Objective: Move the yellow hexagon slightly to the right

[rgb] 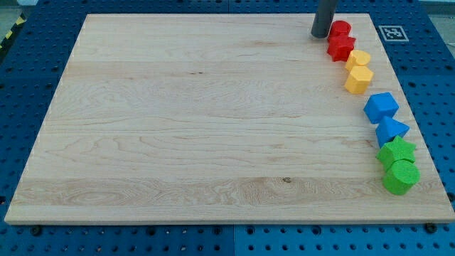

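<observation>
My tip (320, 35) rests at the wooden worktop's (199, 121) top edge, touching the red cylinder block (340, 30); it has no jaws to open or close. Toward the view's bottom right of it sit the red star block (341, 48), yellow hexagon block (358, 58), yellow heart block (359, 79), two blue blocks (382, 107), and two green blocks (397, 152). The worktop's right edge lies near the hexagon.

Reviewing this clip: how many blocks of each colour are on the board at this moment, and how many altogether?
Red blocks: 2
Yellow blocks: 2
Blue blocks: 2
Green blocks: 2
Total: 8, all along the view's right edge; my tip is just left of the red pair.
</observation>
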You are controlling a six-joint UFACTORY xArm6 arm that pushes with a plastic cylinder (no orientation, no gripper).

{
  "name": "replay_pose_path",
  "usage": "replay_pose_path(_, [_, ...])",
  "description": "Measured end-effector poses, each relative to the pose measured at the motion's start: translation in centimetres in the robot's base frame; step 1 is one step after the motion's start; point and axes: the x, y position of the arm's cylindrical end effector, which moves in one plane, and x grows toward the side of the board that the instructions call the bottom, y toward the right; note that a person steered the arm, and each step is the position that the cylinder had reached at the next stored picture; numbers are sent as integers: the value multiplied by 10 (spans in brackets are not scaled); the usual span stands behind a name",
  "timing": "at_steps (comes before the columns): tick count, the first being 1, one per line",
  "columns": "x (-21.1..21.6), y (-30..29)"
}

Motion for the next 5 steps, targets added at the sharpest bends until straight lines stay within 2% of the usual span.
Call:
replay_pose_path(1, [3, -35])
replay_pose_path(4, [113, -43])
replay_pose_path(5, [124, -41])
